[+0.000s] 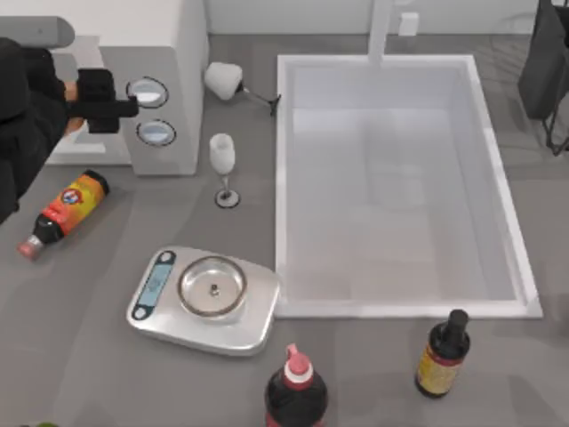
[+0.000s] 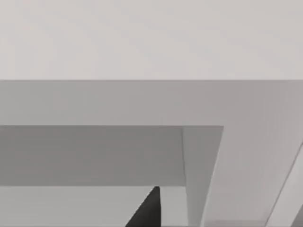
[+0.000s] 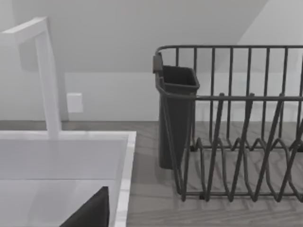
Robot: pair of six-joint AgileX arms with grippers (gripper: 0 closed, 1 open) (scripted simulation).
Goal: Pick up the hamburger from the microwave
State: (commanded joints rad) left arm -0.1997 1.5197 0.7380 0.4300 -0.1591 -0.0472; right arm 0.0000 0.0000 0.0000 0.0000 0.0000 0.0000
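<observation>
Two arms on the table (image 1: pixel 80 347), one working. Big white sink (image 1: pixel 289 178) takes the right half of the surface. Microwave (image 1: pixel 173 107) sits at the far left corner, dial panel facing the sink. Left arm reaches across the microwave's open front near the left edge; left gripper (image 1: pixel 120 108) is at the cavity mouth beside the dials, and I cannot tell whether the fingers are spread or clenched. A small orange-tan patch shows right against the gripper's dark body, probably the hamburger (image 1: pixel 71 92); contact is not readable. Left wrist view gives flat grey and white microwave panels with one dark fingertip (image 2: pixel 147 213) at the frame edge.

Right arm is out of the top view; its wrist view looks at the dish rack (image 3: pixel 232 123) beside the sink.

Smaller items: scale (image 1: pixel 253 316) near the front edge, lying bottle (image 1: pixel 67 209) at the left edge, wine glass (image 1: pixel 222 165) just beside the microwave.

Judgement: this is the grasp-or-extract step. Keep the wrist level, pinch the bun gently, and withdraw straight out along the cavity axis, staying off the frame and dial panel.
</observation>
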